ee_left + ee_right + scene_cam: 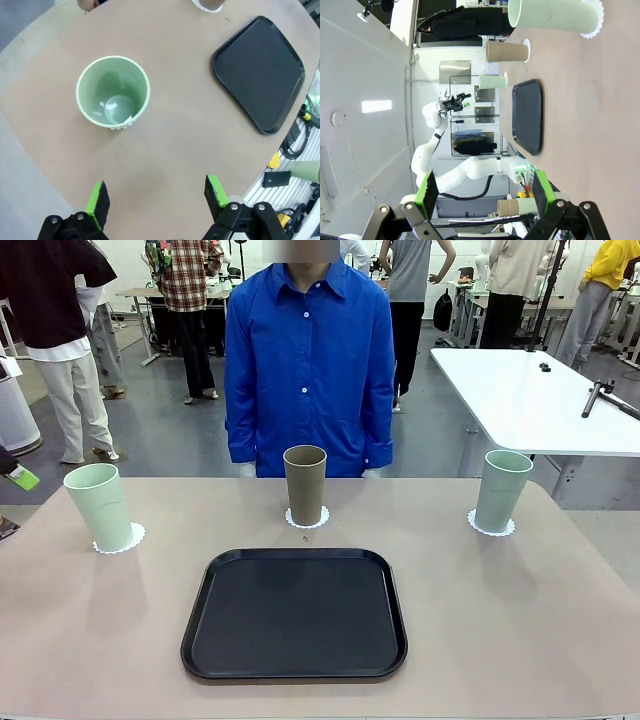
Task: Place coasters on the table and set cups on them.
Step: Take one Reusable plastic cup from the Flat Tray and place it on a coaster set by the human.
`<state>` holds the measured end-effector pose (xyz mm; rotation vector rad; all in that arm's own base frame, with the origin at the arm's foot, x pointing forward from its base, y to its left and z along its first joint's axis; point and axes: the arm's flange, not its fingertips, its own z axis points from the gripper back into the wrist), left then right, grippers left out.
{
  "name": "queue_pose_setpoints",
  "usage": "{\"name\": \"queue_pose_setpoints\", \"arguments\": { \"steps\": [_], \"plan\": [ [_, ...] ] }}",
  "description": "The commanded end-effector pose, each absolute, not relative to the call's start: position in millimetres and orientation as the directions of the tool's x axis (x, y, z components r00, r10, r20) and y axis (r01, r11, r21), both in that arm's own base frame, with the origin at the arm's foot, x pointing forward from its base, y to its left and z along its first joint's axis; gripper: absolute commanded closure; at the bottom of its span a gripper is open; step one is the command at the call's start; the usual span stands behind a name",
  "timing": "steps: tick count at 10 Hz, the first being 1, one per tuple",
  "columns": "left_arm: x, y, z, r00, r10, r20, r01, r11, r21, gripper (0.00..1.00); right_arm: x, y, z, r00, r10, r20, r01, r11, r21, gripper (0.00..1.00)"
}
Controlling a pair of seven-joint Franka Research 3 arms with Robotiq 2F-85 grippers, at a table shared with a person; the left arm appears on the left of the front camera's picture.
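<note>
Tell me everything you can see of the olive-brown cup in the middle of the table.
The olive-brown tapered tumbler looks matte, like plastic, wider at its open rim than at its base. It stands upright on a small white round paper doily with a scalloped edge, at the far middle of the beige-pink tabletop, just beyond the black rounded-corner tray. Only the doily touches it.

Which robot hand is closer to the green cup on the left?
The left hand. It hangs open to the left of that cup, looking down into it. The right hand is open over the table's other side, beside the other green cup.
</note>
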<state>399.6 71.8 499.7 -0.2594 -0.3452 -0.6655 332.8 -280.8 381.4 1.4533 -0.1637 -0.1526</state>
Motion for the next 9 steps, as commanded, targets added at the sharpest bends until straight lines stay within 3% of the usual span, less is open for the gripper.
{"name": "queue_pose_setpoints", "arguments": {
  "steps": [1, 9],
  "plan": [
    [389, 57, 502, 0.749, -0.563, 0.350, 0.631, 0.767, -0.116, 0.00, 333, -281, 382, 0.978, -0.205, 0.024, 0.000, 0.116, 0.993, 0.00],
    [394, 63, 500, 0.742, -0.550, 0.383, 0.634, 0.762, -0.134, 0.00, 333, -281, 382, 0.978, -0.205, 0.024, 0.000, 0.116, 0.993, 0.00]
  ]
}}
